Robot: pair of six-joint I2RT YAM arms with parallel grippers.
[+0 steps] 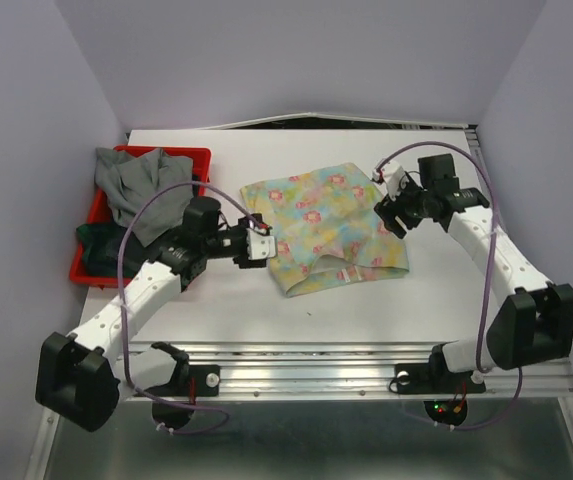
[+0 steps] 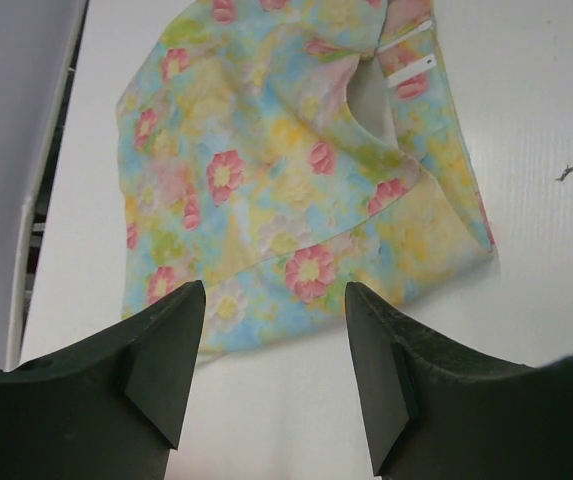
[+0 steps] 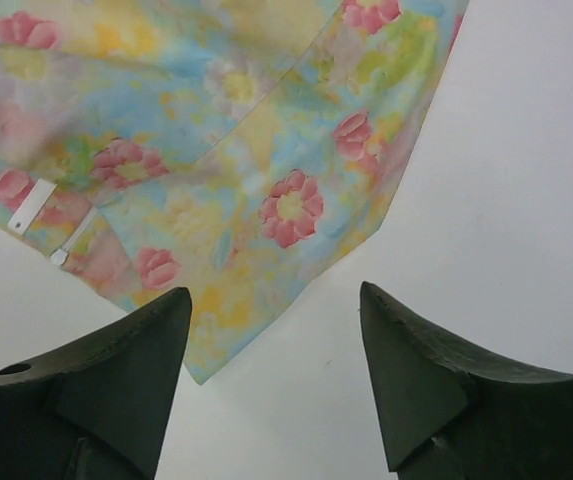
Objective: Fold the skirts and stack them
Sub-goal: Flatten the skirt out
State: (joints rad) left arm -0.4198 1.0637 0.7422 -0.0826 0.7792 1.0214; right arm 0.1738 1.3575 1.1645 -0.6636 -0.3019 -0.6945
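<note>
Floral skirt (image 1: 321,225): edges cropped in both wrist views.
Left gripper (image 2: 276,330): wide, empty.
Right gripper (image 3: 276,320): wide, empty.
Grey skirt (image 1: 138,190): covers most of dark skirt (image 1: 94,248) in red bin (image 1: 194,156).

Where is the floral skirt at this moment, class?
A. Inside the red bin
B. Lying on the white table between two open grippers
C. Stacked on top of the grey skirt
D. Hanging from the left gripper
B: the floral skirt lies spread on the table, while the left gripper and the right gripper each stand open and empty at its edges.
</note>
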